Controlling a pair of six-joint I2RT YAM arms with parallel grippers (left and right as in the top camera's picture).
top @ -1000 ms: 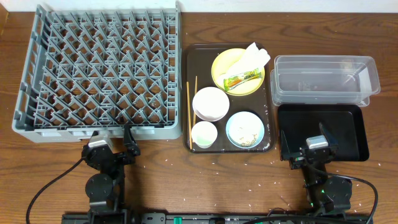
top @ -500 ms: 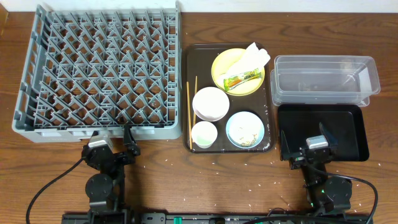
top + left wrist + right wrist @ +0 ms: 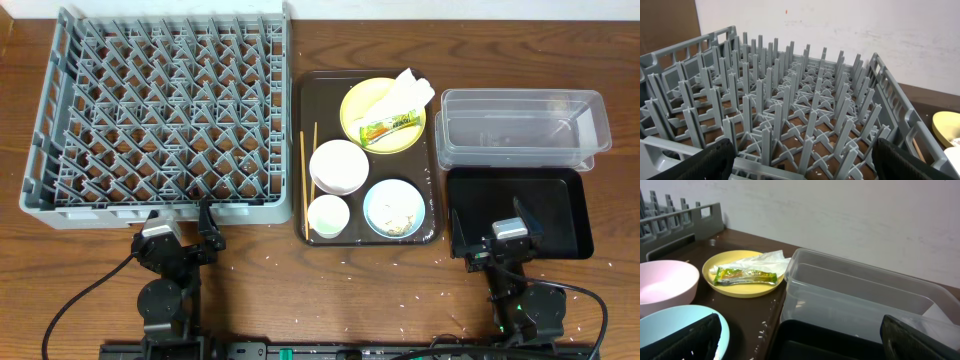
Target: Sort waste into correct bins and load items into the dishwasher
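Presently: wrapper packet, on yellow plate, at brown tray's 1 o'clock. Likely light, crinkly, slippery; pinch across its middle. Left gripper and right gripper both spread, empty.

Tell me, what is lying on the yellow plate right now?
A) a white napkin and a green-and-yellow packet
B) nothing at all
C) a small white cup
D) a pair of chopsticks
A: the overhead view shows the white napkin and the green-and-yellow packet resting on the yellow plate, while the chopsticks lie off it on the brown tray.
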